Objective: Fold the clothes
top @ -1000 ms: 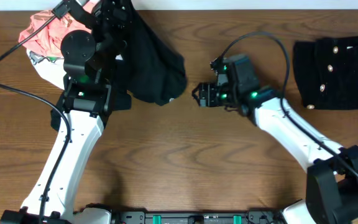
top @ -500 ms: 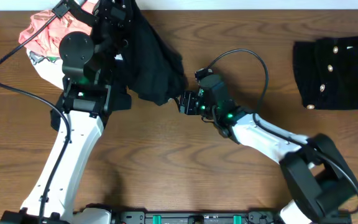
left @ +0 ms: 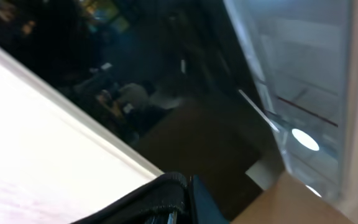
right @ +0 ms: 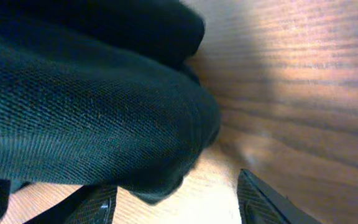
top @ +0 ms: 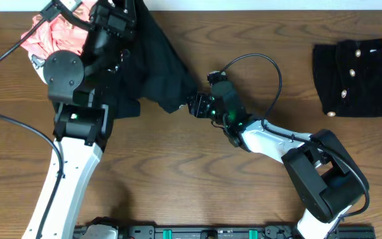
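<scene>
Overhead: pink garment (top: 62,33) was bunched at the far-left back of the table (top: 178,186), with a white printed one (top: 40,65) just beside it. Left gripper (top: 119,14) sat raised over that pile, clenched on the top of the black T-shirt (top: 158,66). The shirt hung from it as a crumpled dark drape, sloping down-right to a rounded corner on the wood; no logo visible. Right gripper (top: 194,104) was at that corner. Right wrist view: fingers (right: 101,202) spread, with the shirt's folded edge just above the gap, not clamped. Black buttoned garment (top: 360,76) lay flat at far right, well apart.

Vs 1 s ago: the right gripper was well clear of the shirt and has moved left to its corner. The left arm swung left, so less of the pile shows. The shirt is pulled narrower and the buttoned garment is unchanged.
</scene>
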`<state>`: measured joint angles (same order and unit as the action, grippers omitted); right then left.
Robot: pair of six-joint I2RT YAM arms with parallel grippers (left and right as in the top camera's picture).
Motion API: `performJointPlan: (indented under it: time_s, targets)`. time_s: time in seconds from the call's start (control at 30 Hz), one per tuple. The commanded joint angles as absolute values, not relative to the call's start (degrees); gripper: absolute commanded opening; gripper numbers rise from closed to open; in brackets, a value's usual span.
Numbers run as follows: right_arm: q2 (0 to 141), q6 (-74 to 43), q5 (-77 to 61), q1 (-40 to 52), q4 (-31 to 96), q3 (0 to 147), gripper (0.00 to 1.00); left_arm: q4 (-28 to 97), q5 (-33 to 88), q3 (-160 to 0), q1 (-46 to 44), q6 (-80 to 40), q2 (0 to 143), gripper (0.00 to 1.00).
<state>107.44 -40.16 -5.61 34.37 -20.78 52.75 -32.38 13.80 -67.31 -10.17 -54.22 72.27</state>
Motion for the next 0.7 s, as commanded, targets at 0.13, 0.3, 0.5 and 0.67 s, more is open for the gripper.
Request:
performJointPlan:
  time_s: [0.13,0.3,0.5,0.67]
  targets:
    - [108.4,-40.7,-4.4,35.2,-24.8,52.6,0.57,-33.1,16.1,-68.6,-10.1,-55.2,69.3,0.06]
    - [108.4,-40.7,-4.3,36.0,-26.2,52.6,0.57,-33.1,16.1,-68.6,-10.1,-58.6,68.9,0.06]
    - [108.4,-40.6,-4.3,36.1,-26.4,52.6,0.57,-33.1,16.1,-68.6,-10.1,-59.3,67.5,0.06]
    - [108.7,-40.6,-4.2,36.1,-26.7,52.6,0.56,-33.1,16.1,-68.6,-10.1,-59.3,65.1,0.06]
